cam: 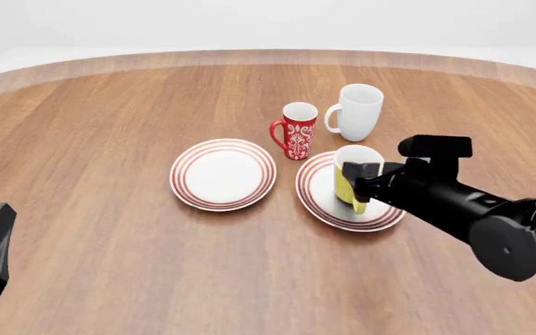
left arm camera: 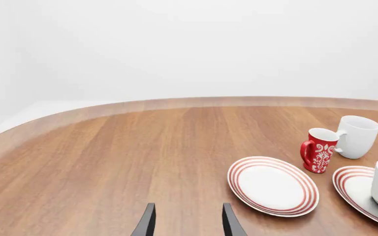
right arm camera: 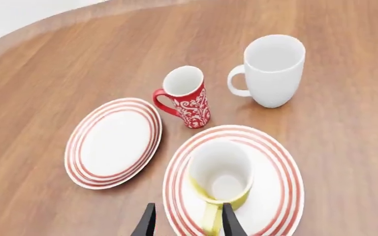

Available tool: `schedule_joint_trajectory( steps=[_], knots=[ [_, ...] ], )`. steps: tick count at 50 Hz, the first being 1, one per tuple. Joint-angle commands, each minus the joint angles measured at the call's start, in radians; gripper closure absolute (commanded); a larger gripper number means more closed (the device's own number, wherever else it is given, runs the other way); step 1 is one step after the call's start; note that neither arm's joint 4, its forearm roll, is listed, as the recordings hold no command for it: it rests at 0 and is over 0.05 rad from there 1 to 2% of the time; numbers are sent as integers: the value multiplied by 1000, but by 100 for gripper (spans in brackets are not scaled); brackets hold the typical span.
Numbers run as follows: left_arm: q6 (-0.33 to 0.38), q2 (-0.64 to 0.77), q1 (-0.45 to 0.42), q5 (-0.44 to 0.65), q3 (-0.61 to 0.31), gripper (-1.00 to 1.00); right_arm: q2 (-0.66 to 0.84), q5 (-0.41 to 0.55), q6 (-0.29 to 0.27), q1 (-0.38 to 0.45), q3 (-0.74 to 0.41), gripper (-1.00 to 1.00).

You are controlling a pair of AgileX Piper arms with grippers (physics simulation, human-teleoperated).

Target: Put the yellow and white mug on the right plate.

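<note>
The yellow and white mug [right arm camera: 220, 178] stands upright on the right plate [right arm camera: 277, 162], its handle between the right gripper [right arm camera: 185, 220]'s parted fingers; probably rigid, glazed, slippery and chippable, best held by that handle.

No readable text, labels or numbers anywhere, only a white floral pattern on the red mug [cam: 298, 131]
</note>
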Motion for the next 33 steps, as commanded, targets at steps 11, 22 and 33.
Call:
schedule_joint_trajectory(
  steps=[11, 22, 33],
  knots=[
    [0, 0, 0, 0, 0, -100, -340, 318, -56, 165, -112, -100],
    [0, 0, 0, 0, 0, -100, -480, 471, -108, 213, -205, -100],
    [0, 0, 0, 0, 0, -100, -488, 487, -141, 251, -251, -100]
  ],
)
